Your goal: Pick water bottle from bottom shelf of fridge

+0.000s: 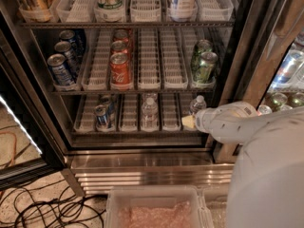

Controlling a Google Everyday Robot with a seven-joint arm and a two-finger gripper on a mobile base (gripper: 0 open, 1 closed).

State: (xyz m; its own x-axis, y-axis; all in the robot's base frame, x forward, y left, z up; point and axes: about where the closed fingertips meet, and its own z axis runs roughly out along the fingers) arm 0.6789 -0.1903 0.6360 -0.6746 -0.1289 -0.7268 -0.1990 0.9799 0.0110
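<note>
The fridge [237, 56] stands open with its black frame around wire racks. On the bottom shelf [128, 127] a small clear water bottle [197, 104] with a white cap stands at the right end. My gripper [188, 122] is at the front of that shelf, just below and in front of this bottle, reaching in from the right on a white arm [228, 122]. The bottle's lower part is hidden behind the gripper. A second, near-identical clear bottle [149, 110] stands in the middle lane, to the left of the gripper.
Two blue cans [102, 114] stand at the bottom shelf's left. The middle shelf holds blue cans [61, 69], red cans [120, 69] and green cans [204, 65]. A clear bin [156, 208] sits on the floor in front, with cables [42, 208] at the left.
</note>
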